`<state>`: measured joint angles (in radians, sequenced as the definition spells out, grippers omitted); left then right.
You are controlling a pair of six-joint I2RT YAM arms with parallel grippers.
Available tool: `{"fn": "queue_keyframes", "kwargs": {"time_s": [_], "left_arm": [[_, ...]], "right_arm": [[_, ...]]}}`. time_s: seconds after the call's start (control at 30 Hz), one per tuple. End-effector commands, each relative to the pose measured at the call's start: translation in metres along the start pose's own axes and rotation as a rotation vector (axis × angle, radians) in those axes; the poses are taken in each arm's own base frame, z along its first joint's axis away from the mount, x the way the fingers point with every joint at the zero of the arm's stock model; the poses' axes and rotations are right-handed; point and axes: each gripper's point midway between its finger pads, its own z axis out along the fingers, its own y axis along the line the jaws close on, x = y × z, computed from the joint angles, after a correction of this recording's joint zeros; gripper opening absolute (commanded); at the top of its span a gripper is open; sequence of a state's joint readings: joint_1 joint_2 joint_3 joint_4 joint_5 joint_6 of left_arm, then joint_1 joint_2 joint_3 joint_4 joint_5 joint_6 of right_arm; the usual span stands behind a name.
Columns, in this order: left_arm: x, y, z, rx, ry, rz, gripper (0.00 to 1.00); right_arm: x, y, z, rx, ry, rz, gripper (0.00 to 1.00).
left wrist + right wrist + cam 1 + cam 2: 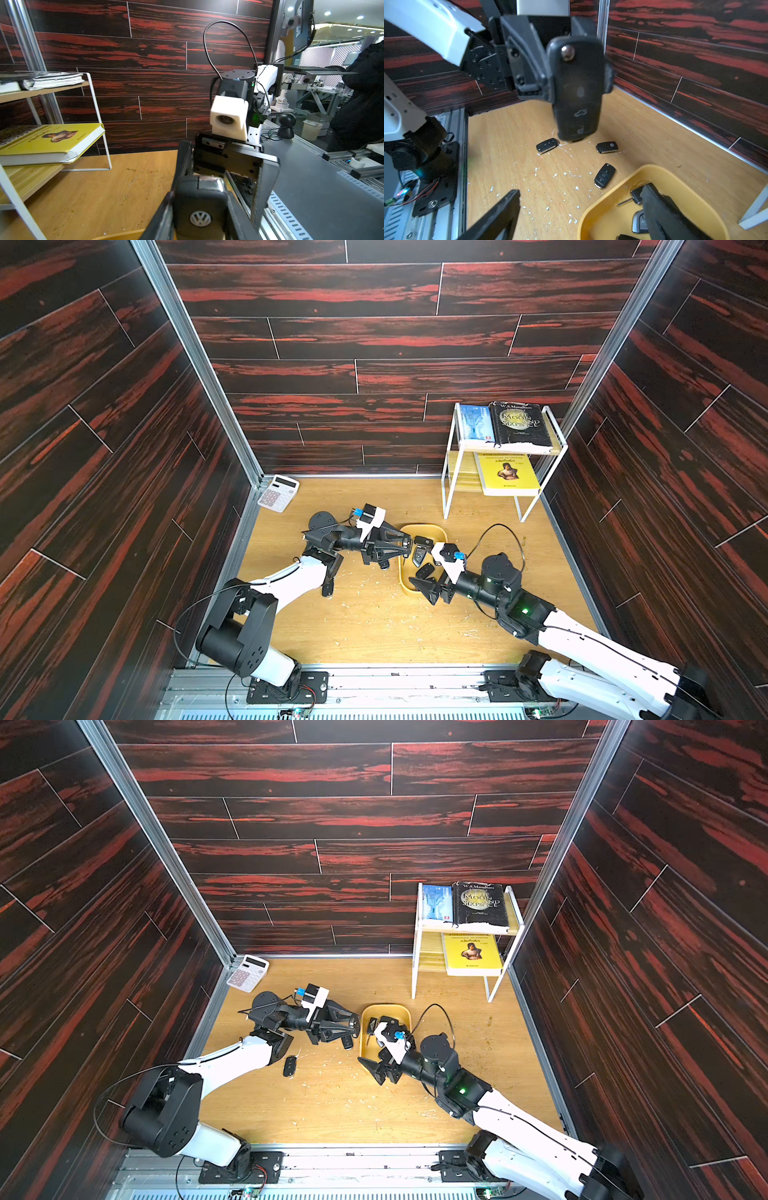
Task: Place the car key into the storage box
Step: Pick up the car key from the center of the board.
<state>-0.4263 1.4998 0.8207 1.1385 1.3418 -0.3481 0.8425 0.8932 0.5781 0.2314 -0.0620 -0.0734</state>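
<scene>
- Left gripper (406,546), in both top views, reaches to the rim of the box (422,526) on its own side, jaws narrow; what it grips is hard to tell from above. The right gripper (430,572) hangs over the box's near corner. Two loose fobs show on the table (332,1106): (290,1065) and (347,1042). About three more lie in the box, partly under the arm.
- Left wrist view: the jaws clamp one key (200,199), badge up. A strip of yellow rim shows just below, so the key is at the box edge, not yet released.
- Right wrist view: the right gripper's fingers (500,216) stand wide apart and empty. Three fobs lie on the table: (547,145), (606,147), (604,175). At least three sit in the box, one finger hiding part of them.
- My judgement: roughly half done, with one key about to be dropped in and three left to fetch.
</scene>
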Motion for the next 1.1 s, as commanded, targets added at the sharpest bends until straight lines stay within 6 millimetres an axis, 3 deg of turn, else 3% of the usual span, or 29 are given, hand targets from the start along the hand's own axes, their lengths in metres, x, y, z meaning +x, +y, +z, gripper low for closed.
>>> {"fn": "queue_keyframes", "kwargs": {"time_s": [0.0,0.13,0.3,1.07], "left_arm": [[-0.008,-0.025,-0.001,0.076,0.022,0.017,0.11],[-0.009,-0.042,0.004,0.131,0.042,-0.001,0.11],[-0.009,-0.049,0.005,0.142,0.048,0.003,0.11],[-0.03,-0.035,0.012,0.156,0.021,0.046,0.1]], "right_arm": [[-0.037,-0.01,-0.012,0.068,-0.073,-0.034,0.95],[-0.047,-0.002,-0.012,0.013,-0.041,-0.009,0.94],[-0.042,0.022,-0.004,-0.136,0.007,0.033,0.91],[-0.045,0.04,-0.007,-0.243,-0.062,0.069,0.87]]}}
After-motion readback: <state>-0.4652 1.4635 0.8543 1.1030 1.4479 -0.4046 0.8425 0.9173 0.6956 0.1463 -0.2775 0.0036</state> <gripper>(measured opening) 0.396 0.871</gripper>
